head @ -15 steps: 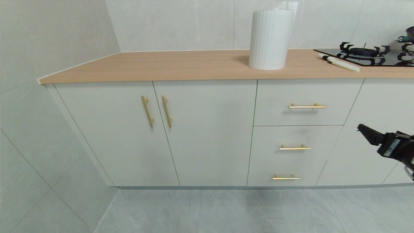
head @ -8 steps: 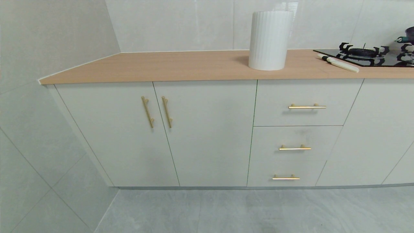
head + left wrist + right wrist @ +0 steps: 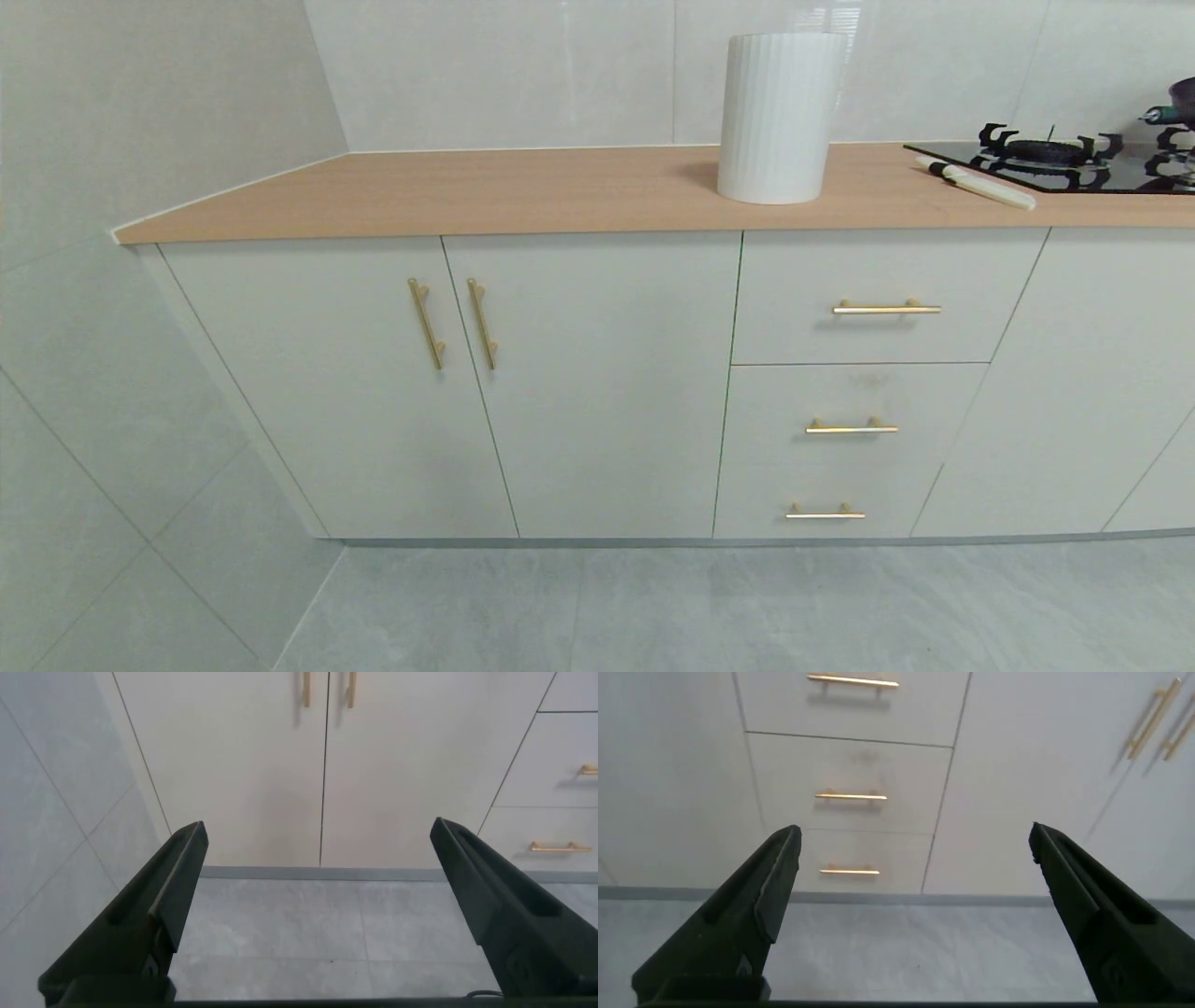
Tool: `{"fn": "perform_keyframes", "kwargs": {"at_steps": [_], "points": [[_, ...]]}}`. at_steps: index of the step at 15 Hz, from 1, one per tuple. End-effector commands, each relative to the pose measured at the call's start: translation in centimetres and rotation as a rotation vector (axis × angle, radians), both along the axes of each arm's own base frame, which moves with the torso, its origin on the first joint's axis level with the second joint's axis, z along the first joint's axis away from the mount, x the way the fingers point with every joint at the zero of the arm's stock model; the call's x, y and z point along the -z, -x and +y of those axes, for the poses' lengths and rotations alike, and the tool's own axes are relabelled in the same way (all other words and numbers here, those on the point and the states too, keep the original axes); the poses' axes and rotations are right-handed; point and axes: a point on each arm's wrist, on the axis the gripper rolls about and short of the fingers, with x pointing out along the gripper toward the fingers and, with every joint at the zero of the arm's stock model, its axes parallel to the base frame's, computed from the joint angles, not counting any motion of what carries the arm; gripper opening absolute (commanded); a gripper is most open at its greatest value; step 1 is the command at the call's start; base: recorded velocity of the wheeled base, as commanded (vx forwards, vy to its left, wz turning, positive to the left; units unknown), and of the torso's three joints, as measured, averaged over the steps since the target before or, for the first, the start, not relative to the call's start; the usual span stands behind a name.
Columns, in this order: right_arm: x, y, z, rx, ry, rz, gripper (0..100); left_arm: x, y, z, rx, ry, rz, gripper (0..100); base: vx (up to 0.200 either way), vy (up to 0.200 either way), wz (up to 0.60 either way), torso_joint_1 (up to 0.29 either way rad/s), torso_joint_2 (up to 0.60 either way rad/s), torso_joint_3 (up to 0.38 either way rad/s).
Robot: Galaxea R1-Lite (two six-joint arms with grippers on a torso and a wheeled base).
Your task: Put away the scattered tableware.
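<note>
Countertop (image 3: 523, 191) first: it's a wood-look slab running along a tiled wall (image 3: 485, 75), and the one piece of tableware I can spot is a pale knife (image 3: 976, 182) with a dark band near one end. It lies flat at the right end of the counter, just at the front left corner of the black gas hob (image 3: 1055, 159), maybe overlapping its glass edge; I can't tell for sure. Well to its left stands a tall white ribbed canister (image 3: 777, 117), upright and apart from the knife. A dark pan (image 3: 1181, 93) peeks in at the far right, behind the hob.

Below the counter everything is shut: two cabinet doors (image 3: 467, 383) with gold bar handles side by side, then a stack of three drawers (image 3: 854, 383), each with its own gold handle.

Both arms are down low, nowhere near the counter. The left gripper (image 3: 318, 826) has its fingers spread wide with nothing between them, facing the seam of the two doors above the grey tiled floor (image 3: 308, 933). The right gripper (image 3: 915, 831) is also spread wide and holding nothing — it faces the drawer stack, with the door handles off to one side.
</note>
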Motion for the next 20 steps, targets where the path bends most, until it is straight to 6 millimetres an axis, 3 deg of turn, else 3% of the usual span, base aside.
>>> {"fn": "perform_keyframes", "kwargs": {"at_steps": [1, 8, 18, 20], "points": [[1.31, 0.54, 0.10, -0.021, 0.000, 0.011, 100, 0.00, 0.00, 0.00, 0.000, 0.000, 0.000, 100, 0.000, 0.000, 0.00, 0.000, 0.00, 0.000], [2.11, 0.52, 0.19, -0.066, -0.126, 0.084, 100, 0.00, 0.00, 0.00, 0.000, 0.000, 0.000, 100, 0.000, 0.000, 0.00, 0.000, 0.00, 0.000], [1.99, 0.53, 0.27, -0.101, -0.126, 0.076, 100, 0.02, 0.00, -0.05, 0.024, -0.019, 0.001, 100, 0.000, 0.000, 0.00, 0.000, 0.00, 0.000], [1.99, 0.53, 0.27, -0.101, -0.126, 0.076, 100, -0.04, 0.01, -0.05, 0.021, -0.006, -0.002, 100, 0.200, 0.000, 0.00, 0.002, 0.00, 0.005]]}}
